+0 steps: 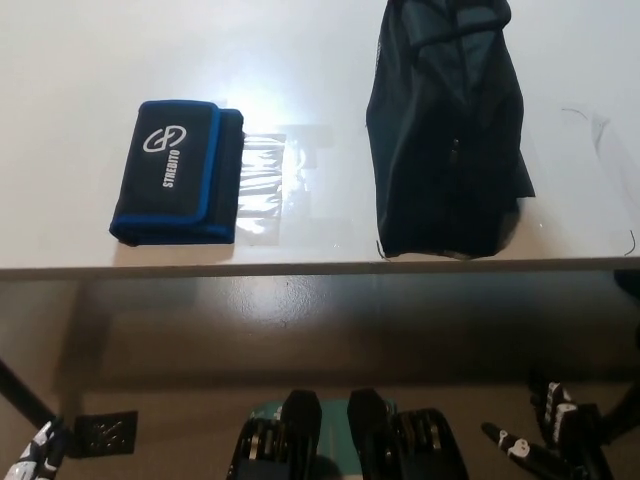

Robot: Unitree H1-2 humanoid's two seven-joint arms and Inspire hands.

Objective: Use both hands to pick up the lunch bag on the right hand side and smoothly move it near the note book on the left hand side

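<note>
Where the white table point(330, 60) runs toward 1 o'clock, the black lunch bag point(445, 130) is seen standing, its base close to the table's near edge. At 9 o'clock from the bag, well apart, the blue-edged black note book point(178, 172) lies flat, with a patch of clear plastic point(262, 190) just beside it. The black right hand point(550, 435) is held low at 5 o'clock, below the table edge, fingers spread and holding nothing. Only a sliver of the white left hand point(35, 455) is visible at 7 o'clock; its state cannot be told.
</note>
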